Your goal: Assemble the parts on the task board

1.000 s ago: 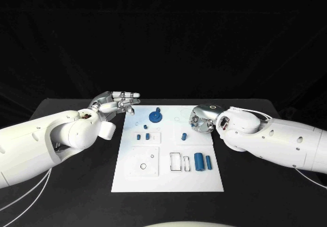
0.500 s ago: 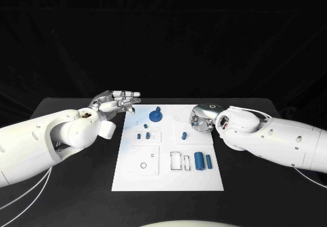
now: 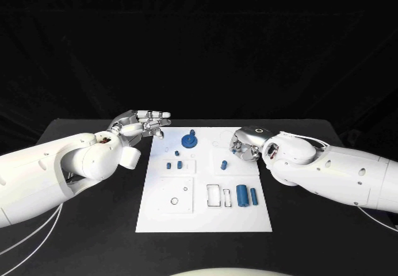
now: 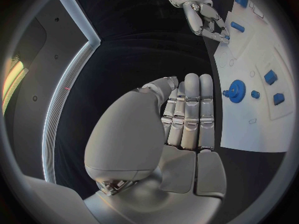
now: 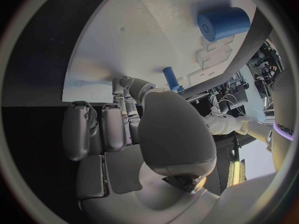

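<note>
we judge the small peg [image 3: 224,166] light, stiff and slippery, best pinched at mid-shaft; our right hand [image 3: 245,145] hovers curled, contents unclear, left hand [image 3: 142,123] flat, empty.

Matt white task board [image 3: 207,215], smooth blue plastic parts [image 3: 242,196], glossy white arms [image 3: 348,175], silvery metal fingers [image 4: 191,109].

My left hand [image 3: 142,124] hovers left of centre, just off the white board's [image 3: 207,218] upper left corner, fingers apart and empty. My right hand [image 3: 245,145] sits over the board's upper right, beside a small blue peg [image 3: 224,166].
</note>
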